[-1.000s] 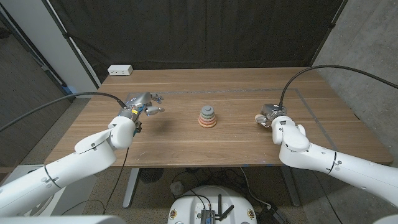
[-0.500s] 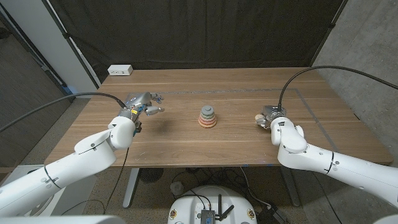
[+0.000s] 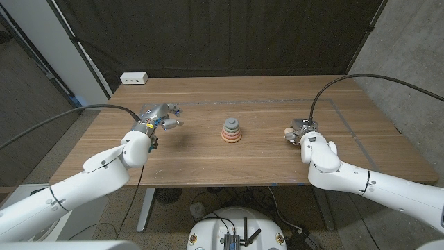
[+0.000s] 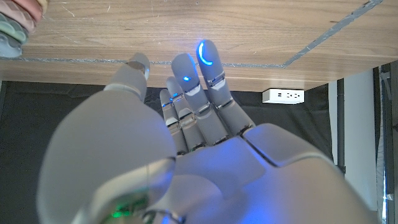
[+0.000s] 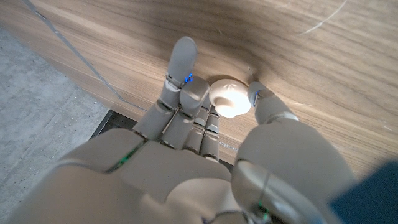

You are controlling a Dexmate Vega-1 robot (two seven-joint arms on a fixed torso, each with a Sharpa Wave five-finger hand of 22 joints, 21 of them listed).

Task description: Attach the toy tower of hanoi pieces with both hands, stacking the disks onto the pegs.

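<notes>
Table [image 3: 208, 163]: wooden. Stacked tower [image 3: 232, 130]: at centre; most disks seemingly on. Left hand [image 3: 161, 115]: well left of tower, fingers spread, empty. Right hand [image 3: 295, 132]: right of tower, open around small pale cap [image 5: 227, 98] on the table, judged the last piece.
</notes>
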